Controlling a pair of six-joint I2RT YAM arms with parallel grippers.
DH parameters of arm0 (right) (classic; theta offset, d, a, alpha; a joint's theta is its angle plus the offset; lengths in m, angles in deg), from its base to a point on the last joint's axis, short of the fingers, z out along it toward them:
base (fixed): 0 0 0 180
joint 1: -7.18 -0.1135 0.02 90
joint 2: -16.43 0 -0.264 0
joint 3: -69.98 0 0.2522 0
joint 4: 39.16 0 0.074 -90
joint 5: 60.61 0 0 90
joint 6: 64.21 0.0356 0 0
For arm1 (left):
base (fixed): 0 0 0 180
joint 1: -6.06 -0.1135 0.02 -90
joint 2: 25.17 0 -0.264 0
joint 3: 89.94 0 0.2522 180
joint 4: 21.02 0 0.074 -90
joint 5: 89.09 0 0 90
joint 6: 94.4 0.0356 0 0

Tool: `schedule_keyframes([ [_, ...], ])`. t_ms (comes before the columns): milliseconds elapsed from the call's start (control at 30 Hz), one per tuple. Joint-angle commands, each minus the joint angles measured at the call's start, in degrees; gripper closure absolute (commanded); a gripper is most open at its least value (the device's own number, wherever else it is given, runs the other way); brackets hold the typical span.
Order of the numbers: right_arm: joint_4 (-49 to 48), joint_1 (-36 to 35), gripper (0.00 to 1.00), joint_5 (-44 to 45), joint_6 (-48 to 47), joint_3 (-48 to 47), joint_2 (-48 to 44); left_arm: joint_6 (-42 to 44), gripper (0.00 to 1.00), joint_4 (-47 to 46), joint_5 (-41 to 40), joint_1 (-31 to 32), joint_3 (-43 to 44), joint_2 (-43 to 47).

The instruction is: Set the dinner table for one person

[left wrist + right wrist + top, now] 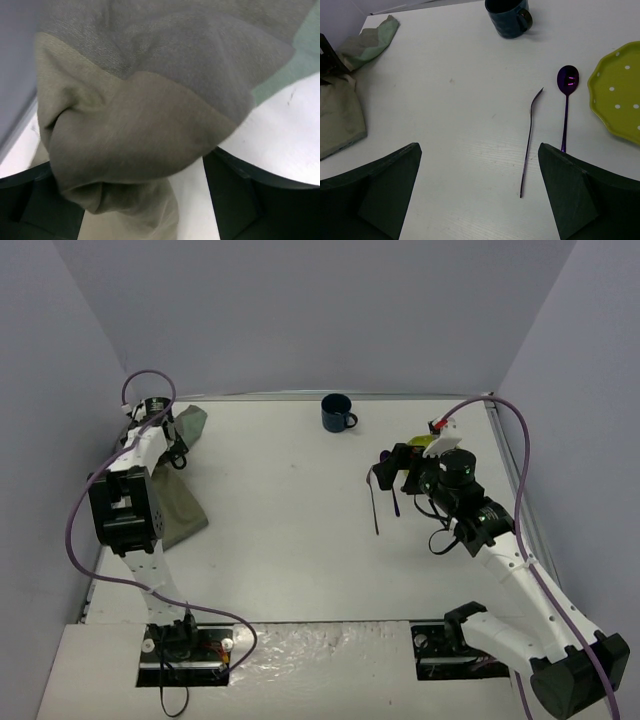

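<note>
The two-tone beige and green placemat (185, 490) lies crumpled at the far left of the white dinner table (290, 550). My left gripper (175, 438) is down over its far end. In the left wrist view a thick beige fold of the placemat (130, 130) bulges between the fingers (240, 195), pressing on the left one, with a strip of table showing before the right one. My right gripper (480, 195) hovers open above the table, a purple fork (530, 140) just inside its right finger. A purple spoon (566, 100) lies beside the fork.
A dark blue mug (338, 412) stands at the back centre. A yellow-green dotted plate (617, 95) sits right of the spoon, partly under the right arm in the top view. The metal rim runs along the table's right edge (520, 490). Grey walls enclose three sides.
</note>
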Motion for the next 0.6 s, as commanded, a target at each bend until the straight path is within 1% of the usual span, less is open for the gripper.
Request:
schedule_keyframes([
  [0, -4.2, -0.4, 0.00, -1.4, -0.4, -0.3, 0.2, 4.2, 0.75, 1.2, 0.5, -0.5, 4.8, -0.3],
  [33, -4.2, -0.5, 0.00, -1.4, -0.5, -0.3, 0.3, 5.2, 0.89, 1.5, 2.1, -0.5, 5.7, -0.3],
  [67, -4.2, -0.4, 0.00, -1.5, -0.7, -0.4, 0.4, 6.2, 0.98, 2.8, 3.5, -0.4, 6.4, 0.2],
  [100, -4.2, -0.4, 0.00, -1.5, -0.8, -0.4, 0.7, 6.9, 1.00, 4.4, 4.9, -0.2, 7.6, 0.9],
  [200, -4.2, -0.4, 0.00, -1.8, -1.4, -0.9, 1.5, 10.0, 1.00, 8.0, 8.2, 2.3, 10.6, 4.5],
  [267, -4.2, -0.5, 0.00, -2.2, -1.7, -1.4, 2.6, 14.1, 1.00, 10.4, 6.5, 6.6, 11.8, 9.6],
  [367, -4.2, -0.6, 0.00, -3.3, -2.4, -2.4, 4.1, 18.5, 1.00, 12.3, 0.7, 14.1, 12.0, 16.4],
  [433, -4.2, -0.9, 0.00, -3.5, -2.7, -2.9, 4.9, 20.4, 1.00, 12.5, -0.5, 18.5, 10.1, 21.1],
  [567, -4.2, -1.6, 0.00, -4.8, -2.7, -3.5, 6.0, 21.6, 1.00, 13.3, 2.6, 27.1, 2.0, 28.4],
])
